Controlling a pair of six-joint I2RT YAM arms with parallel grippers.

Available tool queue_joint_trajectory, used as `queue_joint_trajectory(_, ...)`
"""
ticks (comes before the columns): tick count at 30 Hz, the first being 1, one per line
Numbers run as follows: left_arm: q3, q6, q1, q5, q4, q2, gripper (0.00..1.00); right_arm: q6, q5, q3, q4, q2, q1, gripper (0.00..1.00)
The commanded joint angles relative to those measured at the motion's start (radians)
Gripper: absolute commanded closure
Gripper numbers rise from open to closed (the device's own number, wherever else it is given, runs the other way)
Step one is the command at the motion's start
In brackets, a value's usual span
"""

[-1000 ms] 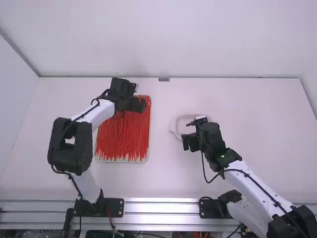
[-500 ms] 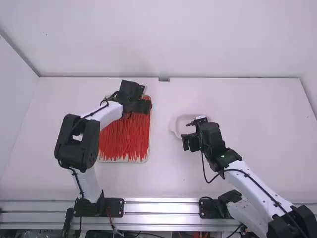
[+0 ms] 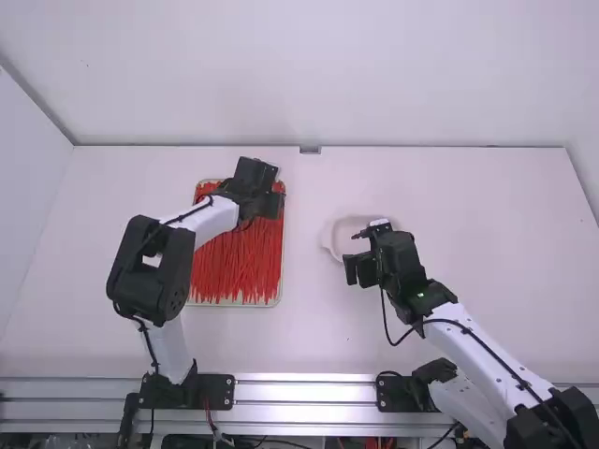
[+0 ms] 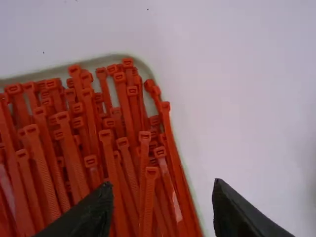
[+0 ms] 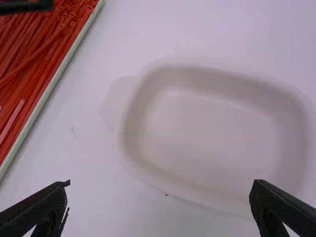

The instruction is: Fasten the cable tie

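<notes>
Cable ties (image 3: 236, 260) lie unmoved; left hand (image 3: 267, 202) shifted right.

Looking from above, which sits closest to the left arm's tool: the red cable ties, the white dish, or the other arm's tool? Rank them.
1. Red cable ties: right beneath the left tool.
2. White dish: to the right, mid-table.
3. Right tool: over the dish's near side, nearer the camera.

The cable ties (image 4: 74, 148) are orange-red, their tray (image 3: 234, 302) pale-rimmed, dish (image 5: 212, 133) and counter (image 3: 487, 215) white, left hand (image 4: 162, 183) and right hand (image 5: 160, 183) black.
</notes>
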Motion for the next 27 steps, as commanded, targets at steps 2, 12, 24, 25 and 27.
queue_joint_trajectory(2,-0.006,-0.003,-0.002,-0.006,-0.003,0.017,0.51,0.009,0.002,0.032,-0.003,-0.006,-0.001,0.02)
queue_joint_trajectory(12,-0.028,-0.003,0.000,-0.007,0.000,0.018,0.55,0.013,0.001,0.032,-0.003,-0.006,-0.001,0.02)
queue_joint_trajectory(24,-0.106,-0.002,0.000,-0.006,0.124,0.018,0.55,0.012,0.001,0.032,-0.002,-0.006,-0.001,0.02)
queue_joint_trajectory(25,-0.106,0.000,0.000,-0.007,0.128,0.018,0.55,0.012,0.001,0.032,-0.003,-0.006,-0.001,0.02)
queue_joint_trajectory(27,-0.106,0.004,0.001,-0.006,0.144,0.018,0.53,0.012,0.001,0.032,-0.003,-0.006,-0.001,0.02)
